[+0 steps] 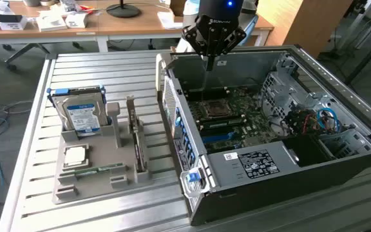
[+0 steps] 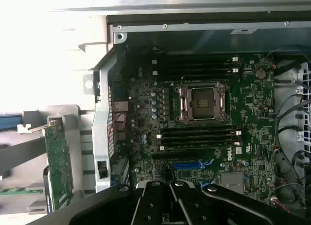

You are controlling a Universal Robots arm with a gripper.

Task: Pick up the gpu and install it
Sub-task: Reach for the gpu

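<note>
None of the install shows as done: the gpu [image 1: 135, 140] stands on edge in its grey holder [image 1: 66, 191] on the bench [image 1: 82, 72], at nine o'clock from the open computer case [image 1: 269, 198]. Farther back, at the case's twelve o'clock, the tool [image 1: 209, 57] hangs above the motherboard [image 1: 237, 121], fingers pinched together and empty.

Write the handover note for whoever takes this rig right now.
Gripper: fingers shut, holding nothing, above the open case, over the motherboard.
Gpu: upright in the grey holder on the table, on the exterior view's left of the case, untouched.
Done: nothing that shows; the blue slot is empty.
Left: gpu not yet picked up or installed.
</note>
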